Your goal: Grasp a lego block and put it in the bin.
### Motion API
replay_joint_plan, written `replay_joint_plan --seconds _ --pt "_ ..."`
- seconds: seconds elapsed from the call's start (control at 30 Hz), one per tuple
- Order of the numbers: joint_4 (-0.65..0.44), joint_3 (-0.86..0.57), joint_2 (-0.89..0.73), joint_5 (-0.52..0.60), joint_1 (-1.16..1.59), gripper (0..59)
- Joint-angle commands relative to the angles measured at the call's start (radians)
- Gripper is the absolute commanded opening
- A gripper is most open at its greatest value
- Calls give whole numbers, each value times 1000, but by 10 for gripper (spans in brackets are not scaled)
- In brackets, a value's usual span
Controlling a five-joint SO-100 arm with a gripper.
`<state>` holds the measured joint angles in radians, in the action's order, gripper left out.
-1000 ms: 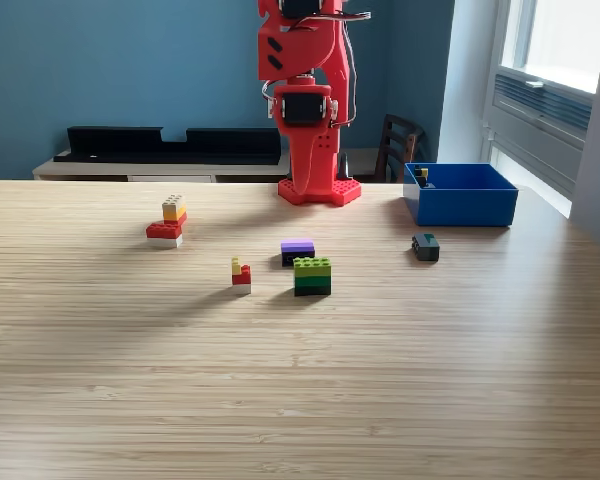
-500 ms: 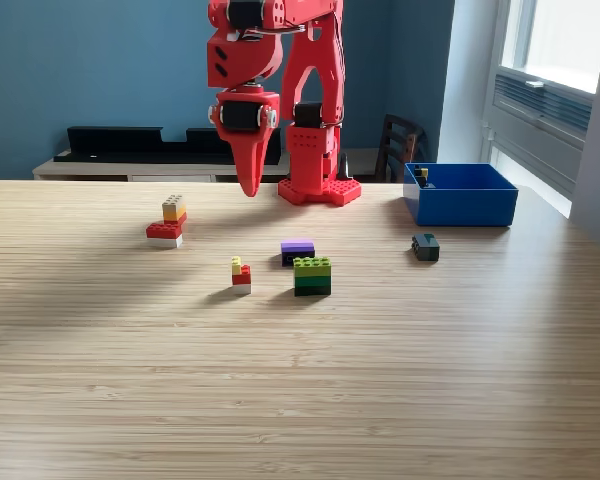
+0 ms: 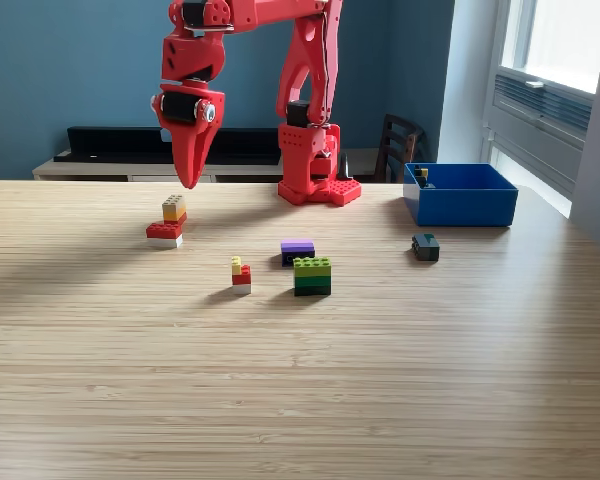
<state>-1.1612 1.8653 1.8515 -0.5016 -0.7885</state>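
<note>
My red gripper [image 3: 189, 180] points down, shut with nothing in it, hanging just above and slightly right of a stacked lego pile [image 3: 168, 222] of tan, yellow, red and white bricks at the exterior view's left. A small yellow-red-white block [image 3: 240, 275] sits nearer the front. A purple block [image 3: 298, 248] and a green block [image 3: 312, 276] lie at the centre. A dark block [image 3: 426, 246] rests in front of the blue bin [image 3: 461, 195] at the right, which holds a small piece [image 3: 422, 176].
The arm's red base [image 3: 318, 190] stands at the back centre of the wooden table [image 3: 300, 380]. A dark chair [image 3: 398, 147] and a low shelf [image 3: 170, 145] are behind the table. A window is on the right.
The arm has swung from above its base to the exterior view's left and reached out, bringing the gripper to the stacked pile. No block has moved.
</note>
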Motion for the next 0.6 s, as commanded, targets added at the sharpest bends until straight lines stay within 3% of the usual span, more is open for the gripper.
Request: replay_joint_plan --seconds 0.03,0.2,0.4,0.6 --pt "32 -77 6 -147 -63 180" --pt "34 -71 3 -279 -77 253" --pt "34 -51 0 -400 -84 274" --pt "32 -64 -57 -440 -87 283"
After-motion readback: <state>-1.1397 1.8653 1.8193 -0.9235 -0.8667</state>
